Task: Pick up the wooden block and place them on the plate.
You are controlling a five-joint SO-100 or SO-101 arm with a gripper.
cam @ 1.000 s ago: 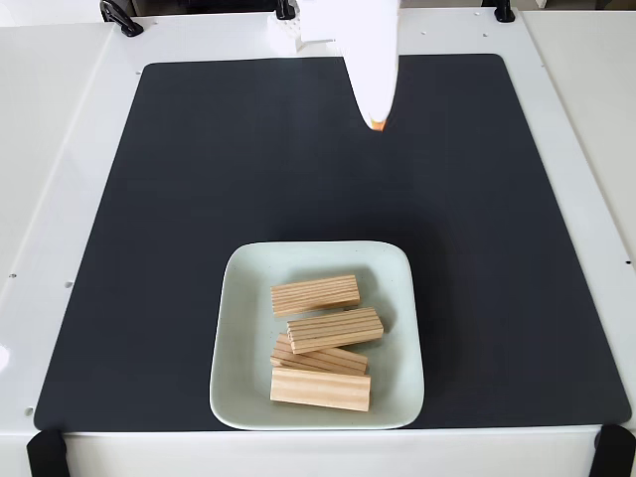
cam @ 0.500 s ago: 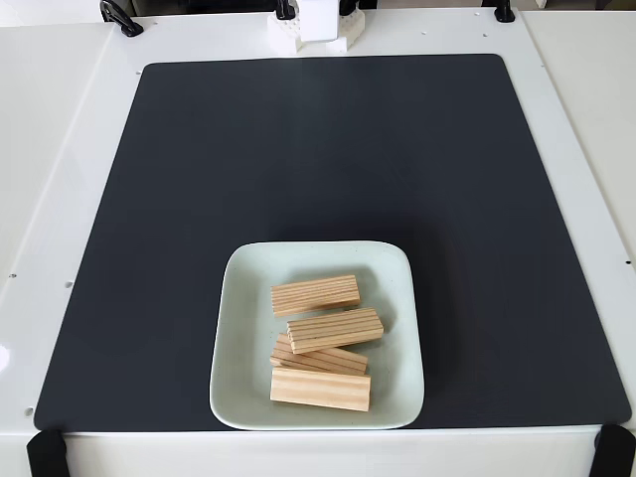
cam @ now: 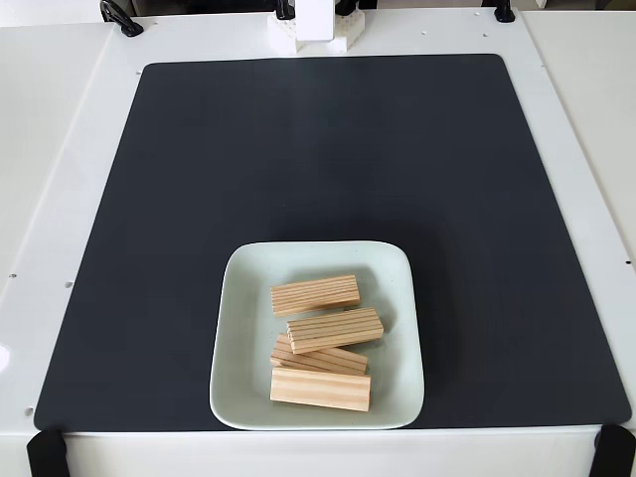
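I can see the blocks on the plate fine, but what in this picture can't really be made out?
- The arm: just its white base shows in the fixed view; the top edge cuts off the rest.
- The third wooden block down: the blocks stacked around it on the plate partly cover it.
- Black clamps at the corners: cut by the picture's edges.

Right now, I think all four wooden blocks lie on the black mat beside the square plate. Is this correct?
Not quite. The fixed view shows all four wooden blocks lying on the square plate, not beside it. The plate itself rests on the black mat.
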